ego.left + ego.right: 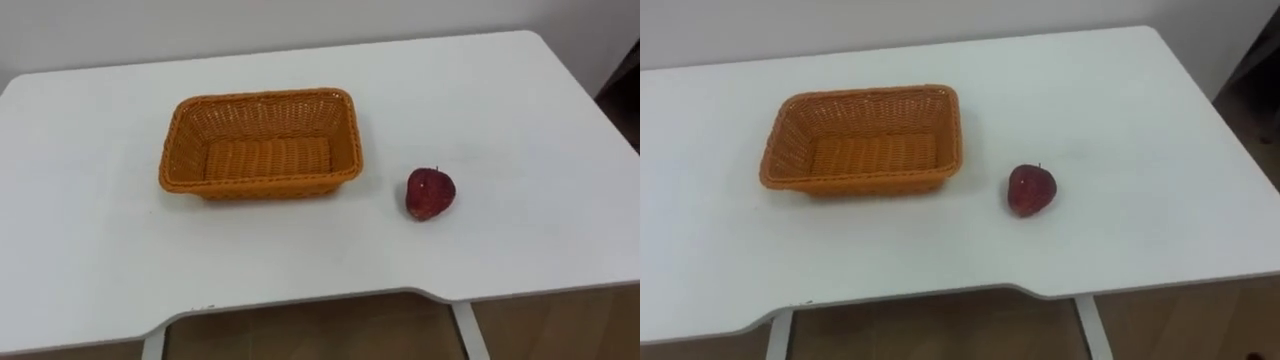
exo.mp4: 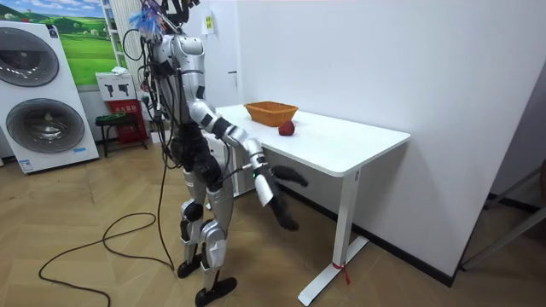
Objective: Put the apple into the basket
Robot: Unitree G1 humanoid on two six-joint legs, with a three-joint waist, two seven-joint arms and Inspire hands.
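Apple lies near basket on table, untaken. Right hand hangs below the edge, whether clenched or slack cannot be told. It must rise and reach.

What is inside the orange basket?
Nothing: the basket shows its bare woven floor. The apple lies outside, on the table to its right. Only the near wall's inner face is hidden.

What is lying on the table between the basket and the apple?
Nothing. In both eye views the stretch of white table between the basket and the apple is bare.
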